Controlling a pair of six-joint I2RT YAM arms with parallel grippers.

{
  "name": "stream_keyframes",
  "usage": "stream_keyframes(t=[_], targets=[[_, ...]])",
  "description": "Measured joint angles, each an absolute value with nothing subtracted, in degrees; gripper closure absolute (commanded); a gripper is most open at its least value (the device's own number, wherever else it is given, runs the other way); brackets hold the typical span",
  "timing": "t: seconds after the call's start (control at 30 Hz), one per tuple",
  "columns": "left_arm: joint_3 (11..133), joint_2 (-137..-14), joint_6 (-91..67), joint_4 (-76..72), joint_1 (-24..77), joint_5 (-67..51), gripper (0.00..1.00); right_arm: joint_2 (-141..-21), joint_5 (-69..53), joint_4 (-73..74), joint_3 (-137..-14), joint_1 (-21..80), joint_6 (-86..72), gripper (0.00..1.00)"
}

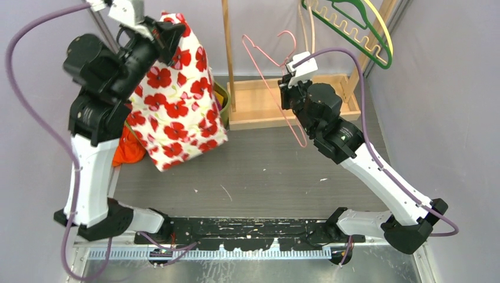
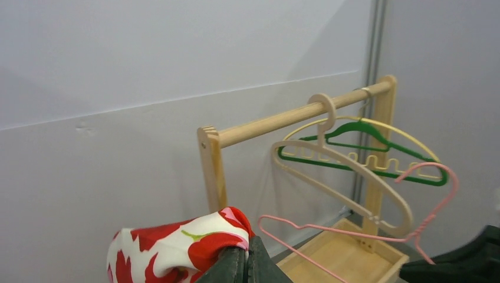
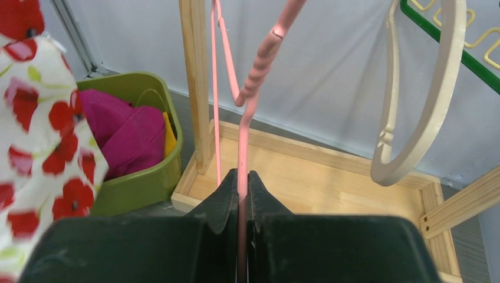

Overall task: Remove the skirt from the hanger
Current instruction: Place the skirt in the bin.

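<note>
At the far edge of the grey worktop (image 1: 265, 171) stands a wooden rack (image 1: 259, 103). Left of it, the poppy-print skirt (image 1: 177, 112) hangs free of any hanger, its top edge clamped in the clenched left pincer (image 2: 247, 260), beside a green bin (image 3: 141, 183). The right pincer (image 3: 243, 183) grips the bare pink hanger (image 3: 263, 59) by its wire.

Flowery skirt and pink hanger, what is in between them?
In the right wrist view, a green bin of magenta clothes and the rack's wooden post stand between the skirt and the pink hanger.
</note>
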State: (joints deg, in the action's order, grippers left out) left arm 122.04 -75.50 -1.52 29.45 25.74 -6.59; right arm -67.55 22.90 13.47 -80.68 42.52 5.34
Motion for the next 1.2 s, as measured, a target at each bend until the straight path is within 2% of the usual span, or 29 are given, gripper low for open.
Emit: stream_keyframes(t=[0.13,0.3,0.47,0.7,0.83,0.97,1.2], targets=[[127.9,-82.4,2.3,31.3,25.3,-2.9,1.00,-67.5,23.3,12.2,-79.6,42.5,5.8,1.00],[125.9,-84.0,7.3,30.1,23.4,2.5,1.00,-67.5,23.4,11.4,-77.8,42.5,5.9,0.99],[118.1,-82.9,10.1,24.8,16.4,6.7,1.00,-67.6,23.3,11.4,-77.5,42.5,5.9,0.99],[100.5,-81.2,11.1,18.3,7.2,8.9,1.00,-68.0,23.1,11.0,-76.8,42.5,5.9,0.99],[97.3,-83.1,11.0,18.2,2.9,9.0,1.00,-68.0,23.0,11.1,-76.8,42.5,5.9,0.99],[99.0,-85.1,10.7,19.4,-0.5,9.0,1.00,-68.0,23.1,11.2,-76.5,42.5,5.9,0.99],[116.7,-88.1,5.8,24.0,-2.8,5.7,1.00,-68.9,23.0,10.8,-76.3,41.7,5.9,0.99]])
